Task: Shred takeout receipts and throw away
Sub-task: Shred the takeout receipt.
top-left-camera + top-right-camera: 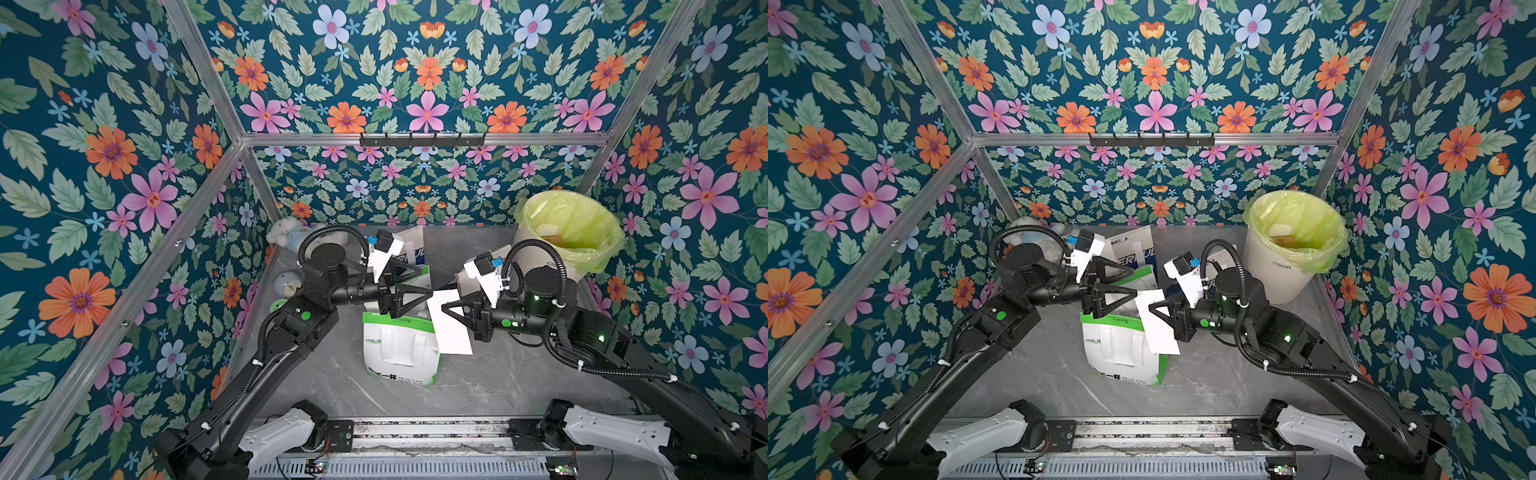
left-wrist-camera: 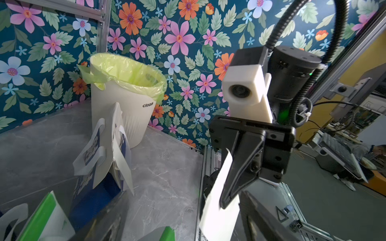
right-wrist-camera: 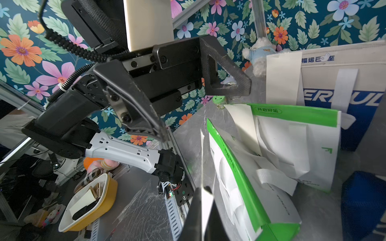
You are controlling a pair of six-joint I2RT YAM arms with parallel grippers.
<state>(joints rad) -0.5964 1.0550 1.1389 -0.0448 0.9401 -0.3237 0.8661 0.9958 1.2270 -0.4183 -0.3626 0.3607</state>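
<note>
My right gripper (image 1: 444, 307) is shut on a takeout receipt (image 1: 451, 328), a plain white sheet hanging in the air over the white-and-green bag (image 1: 399, 357). The right wrist view shows this sheet edge-on (image 3: 202, 167) between my shut fingers. My left gripper (image 1: 429, 284) stands open at the sheet's upper left corner, its jaws wide apart with nothing between them. Another white sheet (image 3: 243, 125) sticks out of the green bag, and one more (image 3: 282, 79) leans on the white-and-blue bag (image 3: 342, 83).
A white bin (image 1: 540, 266) with a yellow-green liner stands at the back right, with pale scraps inside. A second blue-and-white bag (image 2: 100, 158) stands in front of the bin. A plush toy (image 1: 286, 232) and small items lie at the back left.
</note>
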